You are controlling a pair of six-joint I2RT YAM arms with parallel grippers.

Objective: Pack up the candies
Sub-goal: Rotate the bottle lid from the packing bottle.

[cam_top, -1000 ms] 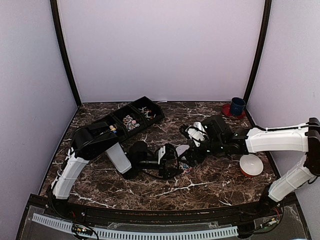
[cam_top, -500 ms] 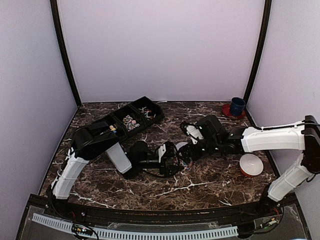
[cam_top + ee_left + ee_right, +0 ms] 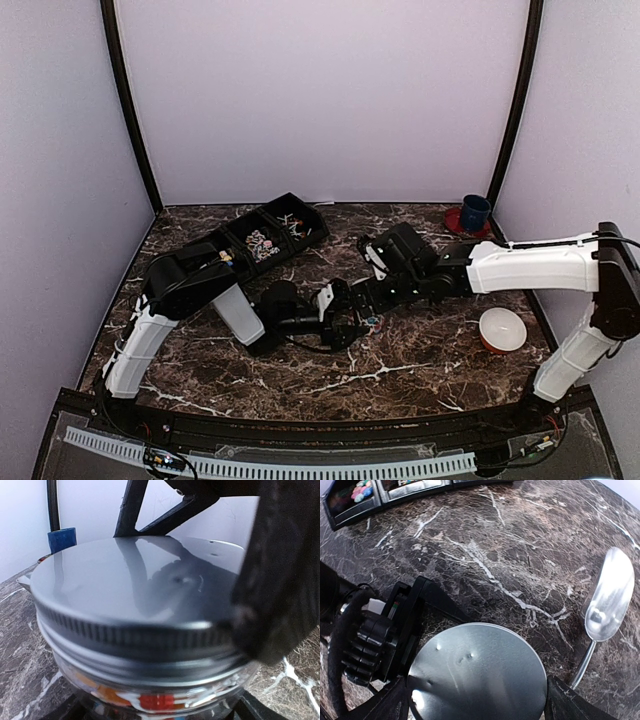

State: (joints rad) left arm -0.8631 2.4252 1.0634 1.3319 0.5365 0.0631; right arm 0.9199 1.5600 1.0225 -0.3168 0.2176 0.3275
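A small clear jar [image 3: 90, 677] with candies [image 3: 156, 700] inside sits in my left gripper [image 3: 340, 320], which is shut on its body. A silver screw lid [image 3: 130, 580] sits on top of the jar. In the right wrist view the lid [image 3: 477, 675] fills the gap between my right gripper's fingers [image 3: 560, 702]. My right gripper [image 3: 366, 300] is shut on the lid from above. More candies [image 3: 262, 243] lie in the black three-compartment tray [image 3: 300, 212] at the back left.
A metal scoop [image 3: 607, 600] lies on the marble table just right of the jar. A white bowl [image 3: 502, 328] sits at the right. A blue cup [image 3: 474, 211] on a red saucer stands at the back right corner.
My right gripper has turned and shifted a little over the jar, without going down. The left gripper has held the jar still.
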